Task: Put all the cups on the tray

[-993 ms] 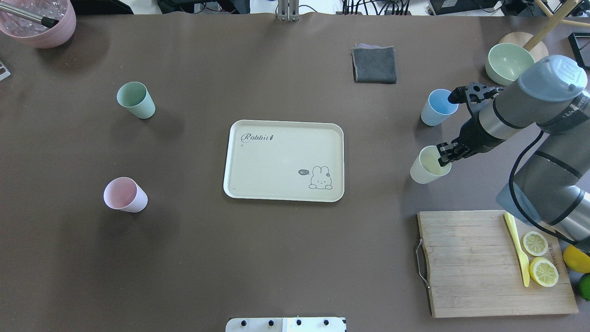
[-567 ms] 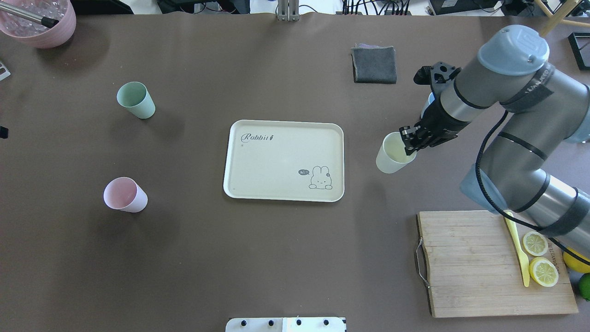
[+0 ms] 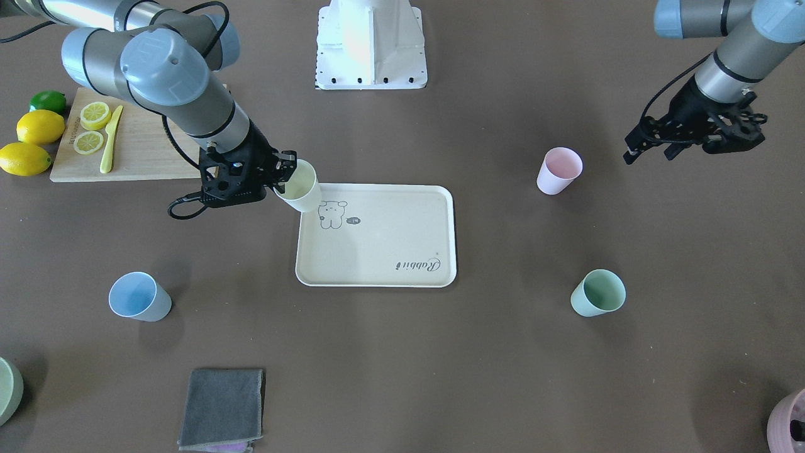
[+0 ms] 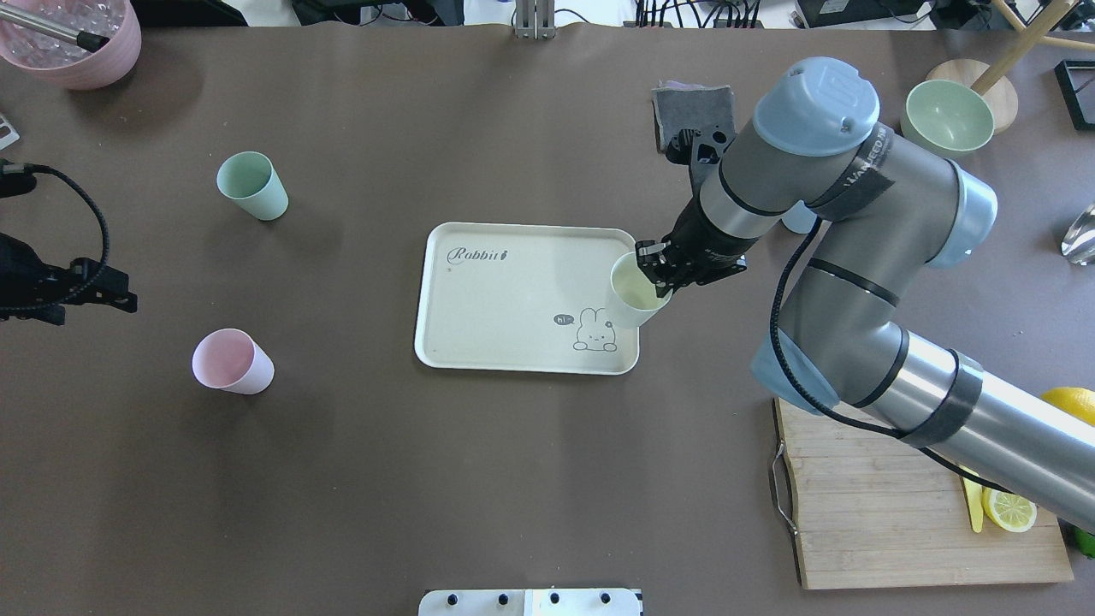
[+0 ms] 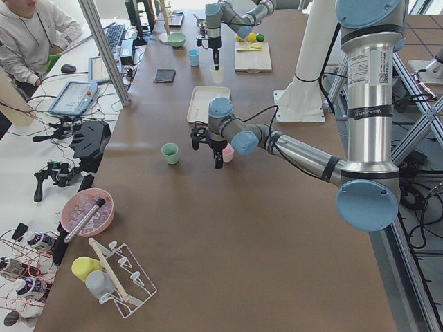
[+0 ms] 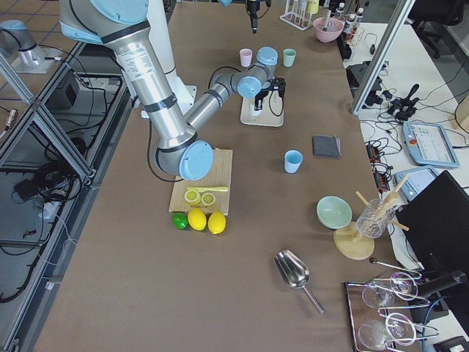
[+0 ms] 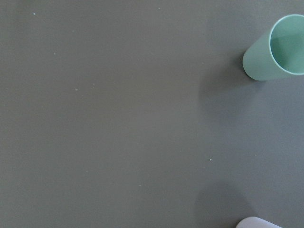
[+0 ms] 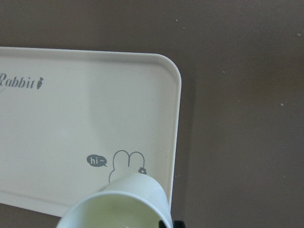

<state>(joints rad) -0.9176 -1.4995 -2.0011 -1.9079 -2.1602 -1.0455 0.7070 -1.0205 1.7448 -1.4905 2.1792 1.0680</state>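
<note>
My right gripper (image 4: 657,267) is shut on the rim of the pale yellow cup (image 4: 635,298) and holds it above the right edge of the cream tray (image 4: 513,265), by its animal drawing. The tray also shows in the right wrist view (image 8: 71,118), under the cup (image 8: 118,204). The mint green cup (image 4: 252,186) and the pink cup (image 4: 231,362) stand on the table at the left. The light blue cup (image 3: 138,297) stands right of the tray, mostly hidden by my right arm in the overhead view. My left gripper (image 3: 648,154) is open and empty, just outside the pink cup (image 3: 558,170).
A wooden cutting board (image 4: 855,505) with lemon slices and a yellow knife lies at the front right. A grey cloth (image 3: 220,408) lies behind the tray. A pale green bowl (image 4: 945,115) stands at the far right, a mauve pot (image 4: 73,38) at the far left.
My right arm has carried the yellow cup leftward from the table's right side to over the tray's right edge. My left arm has come into view at the left edge.
</note>
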